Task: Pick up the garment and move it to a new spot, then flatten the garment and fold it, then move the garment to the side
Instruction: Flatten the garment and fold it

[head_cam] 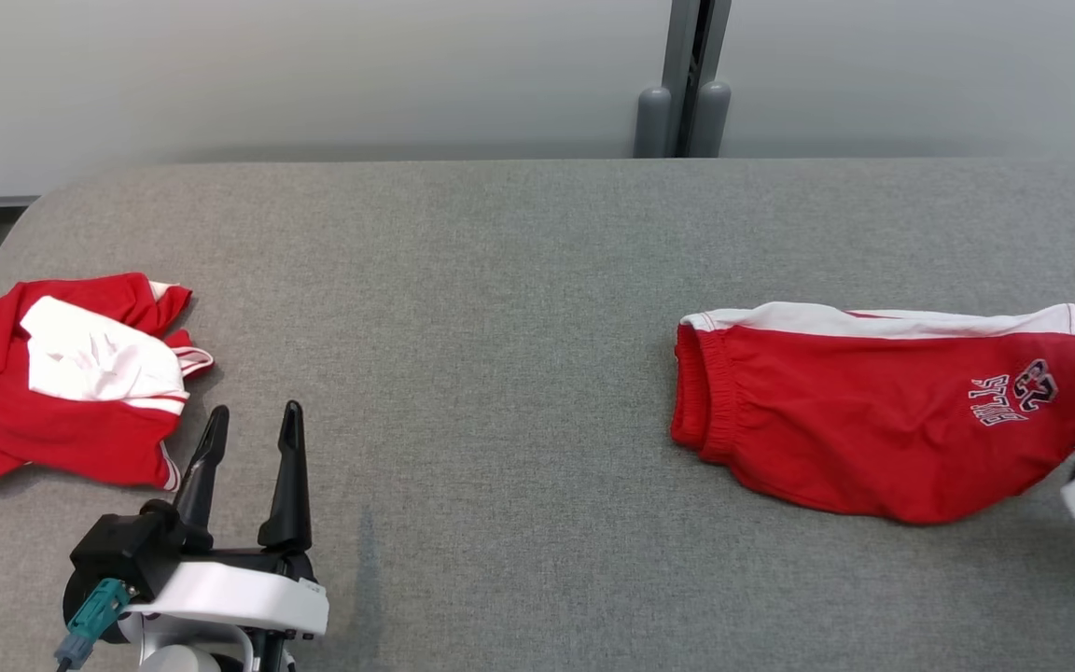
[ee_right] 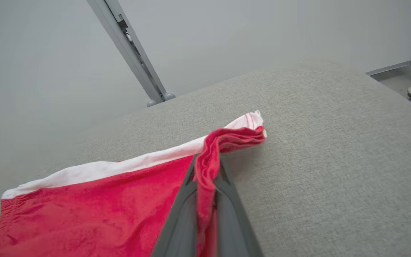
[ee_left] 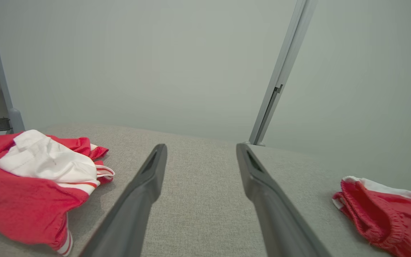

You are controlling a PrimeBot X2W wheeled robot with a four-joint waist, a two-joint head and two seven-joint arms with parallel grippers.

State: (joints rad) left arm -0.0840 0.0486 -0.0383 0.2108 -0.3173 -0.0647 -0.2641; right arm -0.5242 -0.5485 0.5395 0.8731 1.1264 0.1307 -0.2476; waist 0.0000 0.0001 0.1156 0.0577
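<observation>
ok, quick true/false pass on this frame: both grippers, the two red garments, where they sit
1. The right gripper is shut on an edge of the red shorts. True.
2. The left gripper holds the crumpled garment. False: it is open with nothing between its fingers, beside that garment.
3. The red shorts lie at the robot's left. False: they lie at its right, and the crumpled garment at its left.
4. The two garments touch. False: bare grey table lies between them.
5. The red shorts carry a printed logo. True.

Left hand (ee_left: 201, 146) spread wide above grey table (ee_left: 202, 200), crumpled red-and-white garment (ee_left: 27, 200) at left, red shorts (ee_left: 391, 214) at right
</observation>
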